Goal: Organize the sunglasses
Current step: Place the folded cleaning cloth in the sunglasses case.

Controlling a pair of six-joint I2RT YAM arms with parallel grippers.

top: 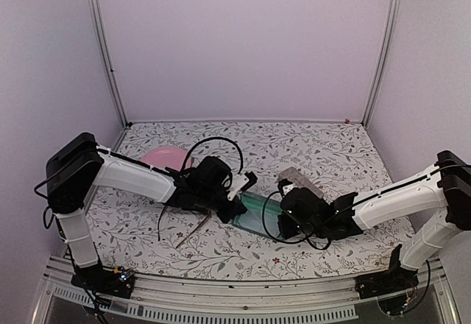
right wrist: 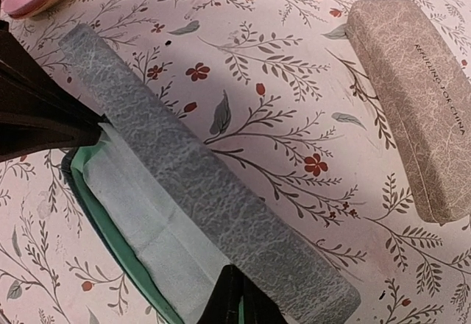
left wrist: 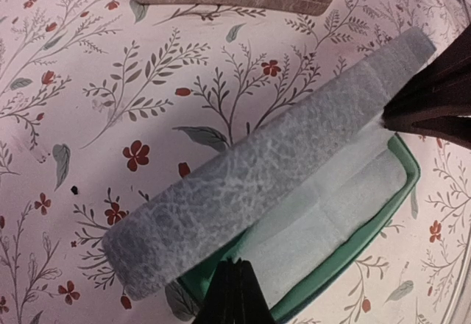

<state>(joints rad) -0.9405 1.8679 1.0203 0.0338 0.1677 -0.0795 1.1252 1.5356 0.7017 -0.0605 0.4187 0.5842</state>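
Note:
The blue-grey case (top: 257,212) lies open mid-table, its lid (left wrist: 272,169) tilted up. A pale blue cloth (left wrist: 346,206) lies in its green lining. My left gripper (left wrist: 232,283) is shut, its tips at the case's near end, over the green lining. My right gripper (right wrist: 239,294) is at the other end, shut at the cloth's edge. A thin dark-framed pair of sunglasses (top: 193,230) lies on the table in front of my left gripper. The pink-framed pair is not in view.
The grey-brown case (top: 298,180) lies shut just behind the open case and shows in the right wrist view (right wrist: 412,103). A pink rounded object (top: 165,157) sits behind my left arm. The floral table cover (top: 331,147) ends at walls and metal posts.

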